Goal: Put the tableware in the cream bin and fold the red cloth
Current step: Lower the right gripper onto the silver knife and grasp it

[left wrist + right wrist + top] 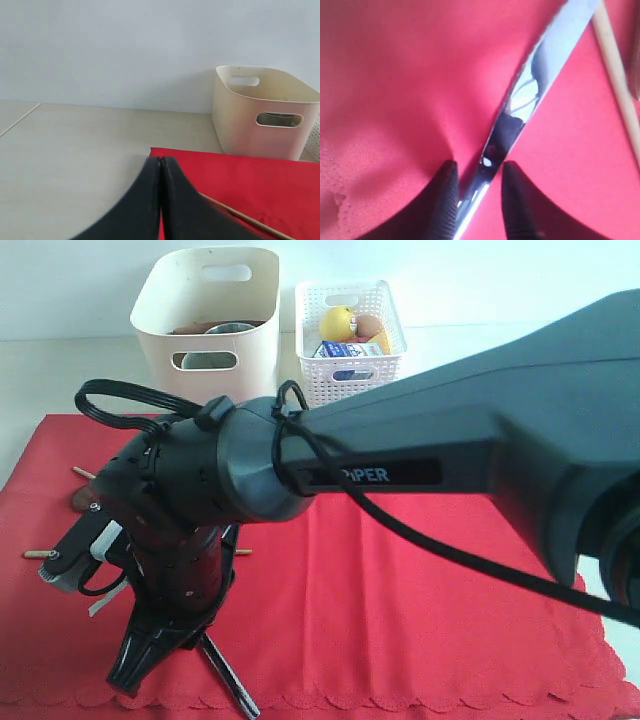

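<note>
Right wrist view: one grey knife (520, 110), one chopstick (617, 75), one red cloth (395, 100).

One red cloth (400, 620) is lying on the surface (40, 370). Two containers are standing at twelve o'clock: one cream bin (160, 350) and one white basket (350, 380). One steel cup (232, 328) is showing inside the bin. One lemon (338, 318), one egg (369, 324) and one milk carton (345, 350) are sitting in the basket. One knife (530, 85) is lying at seven o'clock. Two chopsticks (40, 553) (84, 472) are poking out at nine o'clock.
</note>
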You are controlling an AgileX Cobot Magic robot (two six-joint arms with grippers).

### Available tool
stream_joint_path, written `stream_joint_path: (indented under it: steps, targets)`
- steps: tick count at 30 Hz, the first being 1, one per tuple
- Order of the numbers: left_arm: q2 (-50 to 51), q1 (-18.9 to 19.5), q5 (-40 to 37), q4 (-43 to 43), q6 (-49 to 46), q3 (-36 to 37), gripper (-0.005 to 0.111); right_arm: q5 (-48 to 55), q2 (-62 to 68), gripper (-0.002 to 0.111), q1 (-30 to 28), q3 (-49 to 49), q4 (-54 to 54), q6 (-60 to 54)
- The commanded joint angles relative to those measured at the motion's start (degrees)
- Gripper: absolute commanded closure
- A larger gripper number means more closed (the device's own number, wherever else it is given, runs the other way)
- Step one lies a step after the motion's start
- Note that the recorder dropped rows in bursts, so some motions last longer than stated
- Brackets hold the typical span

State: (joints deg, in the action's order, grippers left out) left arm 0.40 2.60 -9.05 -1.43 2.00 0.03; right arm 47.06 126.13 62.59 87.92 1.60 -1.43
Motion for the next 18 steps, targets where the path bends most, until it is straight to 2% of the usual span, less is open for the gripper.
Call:
stream_joint_path:
  steps: [1,5,18]
  targets:
    - [-0.40,0.13,0.33,-0.14,-0.16,-0.03,0.106,-0.36,-0.17,0.090,0.06,-0.18,0.76,0.20]
    - [-0.40,0.13,0.33,-0.14,-0.16,-0.03,0.106,-0.36,-0.17,0.095,0.06,-0.18,0.43,0.20]
    - [-0.40,0.13,0.33,-0.14,-0.16,-0.03,0.106,-0.24,-0.17,0.095,0.06,-0.18,0.43,2.45]
